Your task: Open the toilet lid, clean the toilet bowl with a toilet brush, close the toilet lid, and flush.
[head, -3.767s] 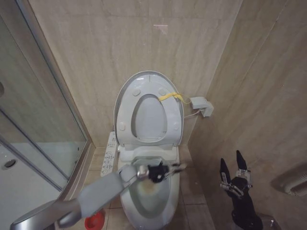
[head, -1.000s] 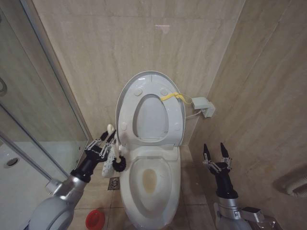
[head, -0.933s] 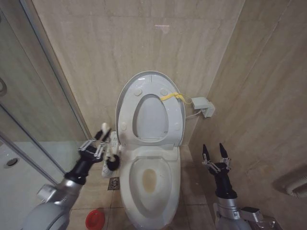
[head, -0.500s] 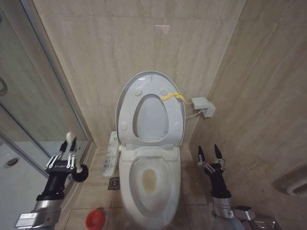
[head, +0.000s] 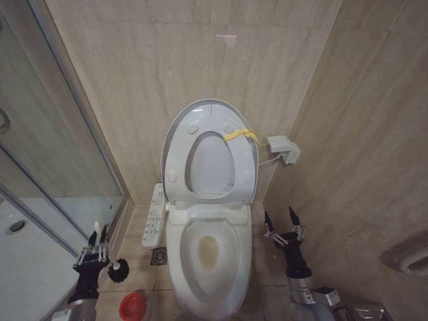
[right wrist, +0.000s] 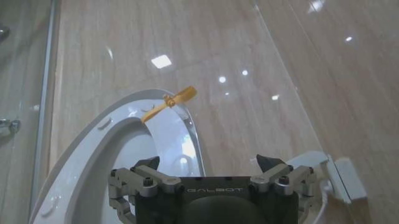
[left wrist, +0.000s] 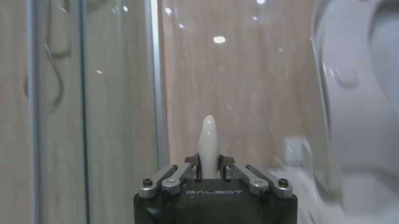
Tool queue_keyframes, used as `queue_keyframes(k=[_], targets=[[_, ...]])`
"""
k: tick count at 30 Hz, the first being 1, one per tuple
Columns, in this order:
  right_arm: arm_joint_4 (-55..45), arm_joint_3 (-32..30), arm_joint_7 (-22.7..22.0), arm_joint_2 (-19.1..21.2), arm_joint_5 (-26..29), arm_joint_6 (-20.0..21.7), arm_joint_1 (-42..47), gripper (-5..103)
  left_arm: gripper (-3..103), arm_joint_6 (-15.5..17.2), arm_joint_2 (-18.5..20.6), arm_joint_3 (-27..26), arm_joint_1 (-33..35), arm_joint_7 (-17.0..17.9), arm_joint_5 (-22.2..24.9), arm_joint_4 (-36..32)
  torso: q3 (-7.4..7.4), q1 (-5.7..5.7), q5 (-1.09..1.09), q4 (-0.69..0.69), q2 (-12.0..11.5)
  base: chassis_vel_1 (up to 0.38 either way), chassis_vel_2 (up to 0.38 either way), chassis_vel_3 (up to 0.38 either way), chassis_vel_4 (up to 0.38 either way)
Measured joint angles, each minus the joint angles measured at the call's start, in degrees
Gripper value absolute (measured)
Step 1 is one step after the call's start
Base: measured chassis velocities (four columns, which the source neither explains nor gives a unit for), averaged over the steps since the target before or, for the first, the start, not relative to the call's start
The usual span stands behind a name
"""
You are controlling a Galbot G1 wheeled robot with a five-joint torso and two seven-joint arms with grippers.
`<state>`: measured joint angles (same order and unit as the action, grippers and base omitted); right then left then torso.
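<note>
Inspecting the toilet, we found the toilet lid (head: 175,134) raised against the wall with the seat ring (head: 209,164) up against it, leaving the stained toilet bowl (head: 208,257) uncovered. Low to the bowl's left, the left gripper (head: 95,249) was pinching the toilet brush (head: 107,257) by its white handle, black head just above the red holder (head: 132,306). Right of the bowl, the right gripper (head: 279,221) stood upright, fingers spread, holding nothing.
</note>
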<state>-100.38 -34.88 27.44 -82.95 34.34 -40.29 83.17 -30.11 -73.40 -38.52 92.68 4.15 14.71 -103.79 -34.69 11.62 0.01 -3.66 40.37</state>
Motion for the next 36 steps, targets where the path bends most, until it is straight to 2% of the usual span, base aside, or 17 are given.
queue_keyframes(k=[2, 4, 7, 8, 11, 13, 16, 18, 26, 36], targets=[[0.3, 0.2, -0.4, -0.1, 0.0, -0.1, 0.0, 100, 20, -1.7, -0.3, 0.2, -0.6, -1.7, 0.4, 5.0, 0.0, 0.0, -0.02, -0.01, 0.0, 0.0, 0.0, 0.0, 0.0], [0.3, 0.2, -0.6, 0.0, 0.0, -0.1, 0.0, 100, 20, -1.7, -0.5, 0.3, -0.7, -2.1, 1.1, 6.9, 0.0, 0.0, -0.02, -0.01, 0.0, 0.0, 0.0, 0.0, 0.0], [0.8, 0.2, -0.8, 0.6, 0.2, -0.1, -0.4, 100, 20, -3.2, -0.6, -0.7, -1.0, -6.0, 1.9, 11.7, 0.0, 0.0, -0.02, 0.0, 0.0, 0.0, 0.0, 0.0, 0.0], [0.8, 0.2, -0.8, 0.6, 0.2, -0.1, -0.4, 100, 20, -3.2, -0.6, -0.7, -1.0, -6.0, 1.9, 11.7, 0.0, 0.0, -0.02, 0.0, 0.0, 0.0, 0.0, 0.0, 0.0], [1.6, 0.2, -0.8, 1.2, 0.5, -0.2, -0.6, 100, 20, -8.0, -0.3, -1.3, -2.9, -12.9, 5.0, 17.5, 0.0, 0.0, -0.02, -0.02, 0.0, 0.0, 0.0, 0.0, 0.0], [1.5, 0.2, -0.8, 1.3, 0.6, -0.2, -0.5, 100, 20, -8.6, -0.3, -1.4, -3.4, -14.0, 5.7, 18.3, 0.0, 0.0, -0.02, -0.02, 0.0, 0.0, 0.0, 0.0, 0.0], [1.1, 0.4, -0.7, 1.4, 0.9, -0.2, -0.3, 100, 20, -12.3, -0.6, -1.3, -5.7, -22.9, 9.6, 23.6, 0.0, 0.0, -0.01, -0.02, 0.0, 0.0, 0.0, 0.0, 0.0], [0.8, 0.4, -0.7, 1.6, 1.1, -0.3, -0.1, 100, 20, -14.1, -1.0, -1.4, -7.1, -26.1, 9.4, 26.6, 0.0, 0.0, -0.02, 0.0, 0.0, 0.0, 0.0, 0.0, 0.0], [0.1, -0.1, -0.7, 2.6, 2.2, -0.2, 0.4, 100, 20, -16.4, -2.2, -1.8, -10.1, -29.2, 7.3, 32.1, 0.0, 0.0, -0.02, -0.01, 0.0, 0.0, 0.0, 0.0, 0.0], [0.0, -0.4, -0.6, 2.5, 2.5, -0.3, 1.0, 100, 20, -16.8, -3.2, -3.1, -10.4, -28.9, 3.3, 35.0, 0.0, 0.0, -0.01, -0.01, 0.0, 0.0, 0.0, 0.0, 0.0]])
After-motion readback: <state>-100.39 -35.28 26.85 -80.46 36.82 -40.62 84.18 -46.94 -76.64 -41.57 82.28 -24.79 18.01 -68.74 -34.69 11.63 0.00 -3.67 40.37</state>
